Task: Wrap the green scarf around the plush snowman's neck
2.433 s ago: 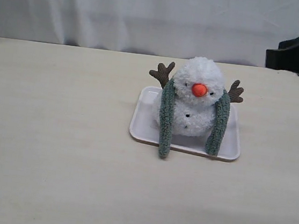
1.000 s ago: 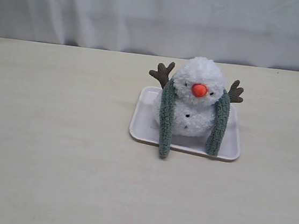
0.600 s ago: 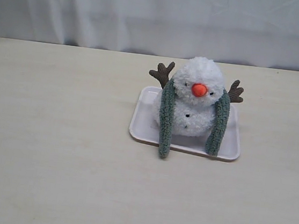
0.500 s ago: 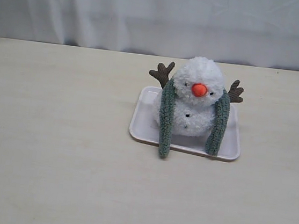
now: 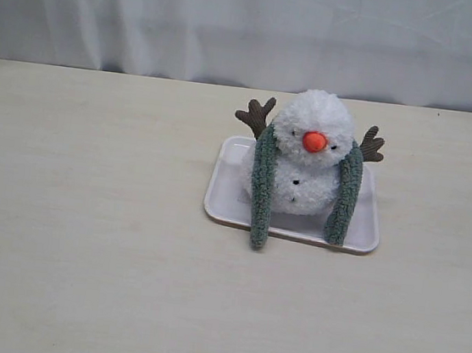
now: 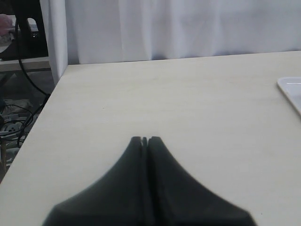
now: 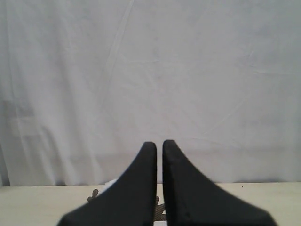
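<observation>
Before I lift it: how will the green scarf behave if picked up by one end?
Probably floppy: the green scarf drapes limply down both sides of the plush snowman. Likely light; its knit looks fuzzy. Pulling one end may slide it off: ends hang uncrossed.

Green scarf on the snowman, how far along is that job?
Done: the green scarf is draped behind the plush snowman, ends hanging down both sides. In hand: nothing; left gripper and right gripper are shut, empty. Probably left: crossing the ends in front.
</observation>
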Available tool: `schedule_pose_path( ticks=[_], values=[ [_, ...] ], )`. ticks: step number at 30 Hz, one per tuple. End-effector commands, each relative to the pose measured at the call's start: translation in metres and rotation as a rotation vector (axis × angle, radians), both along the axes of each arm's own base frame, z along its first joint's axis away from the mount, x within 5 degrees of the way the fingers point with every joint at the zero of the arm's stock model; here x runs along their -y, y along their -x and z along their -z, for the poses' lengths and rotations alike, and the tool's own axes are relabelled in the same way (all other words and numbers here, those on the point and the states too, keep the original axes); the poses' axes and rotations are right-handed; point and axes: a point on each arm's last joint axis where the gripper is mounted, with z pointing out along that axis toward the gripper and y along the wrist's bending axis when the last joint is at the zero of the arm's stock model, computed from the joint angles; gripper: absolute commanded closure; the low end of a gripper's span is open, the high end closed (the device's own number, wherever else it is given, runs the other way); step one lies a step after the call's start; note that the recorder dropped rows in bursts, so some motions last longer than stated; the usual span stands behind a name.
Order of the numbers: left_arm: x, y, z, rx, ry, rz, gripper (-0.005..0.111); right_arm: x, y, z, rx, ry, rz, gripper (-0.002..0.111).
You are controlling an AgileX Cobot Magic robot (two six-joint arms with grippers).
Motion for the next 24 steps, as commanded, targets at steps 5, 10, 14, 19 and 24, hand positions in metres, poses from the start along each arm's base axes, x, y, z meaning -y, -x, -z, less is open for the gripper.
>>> schedule_pose_path(
  ticks=[5,10,14,19,24],
  values=[
    [0.000,0.000,0.000,0.012,0.003,-0.002,0.107,-0.001,-0.001,0.003,-0.003,0.005,0.004,0.104],
    [0.000,0.000,0.000,0.012,0.003,-0.002,0.107,-0.006,-0.014,0.022,-0.073,0.029,0.005,0.104],
    [0.000,0.000,0.000,0.012,0.003,-0.002,0.107,-0.011,-0.028,0.046,-0.157,0.055,0.038,0.104],
    [0.000,0.000,0.000,0.012,0.003,-0.002,0.107,-0.015,-0.038,0.069,-0.245,0.046,0.078,0.104],
    [0.000,0.000,0.000,0.012,0.003,-0.002,0.107,-0.024,-0.041,0.083,-0.319,-0.068,0.017,0.104]
  ],
)
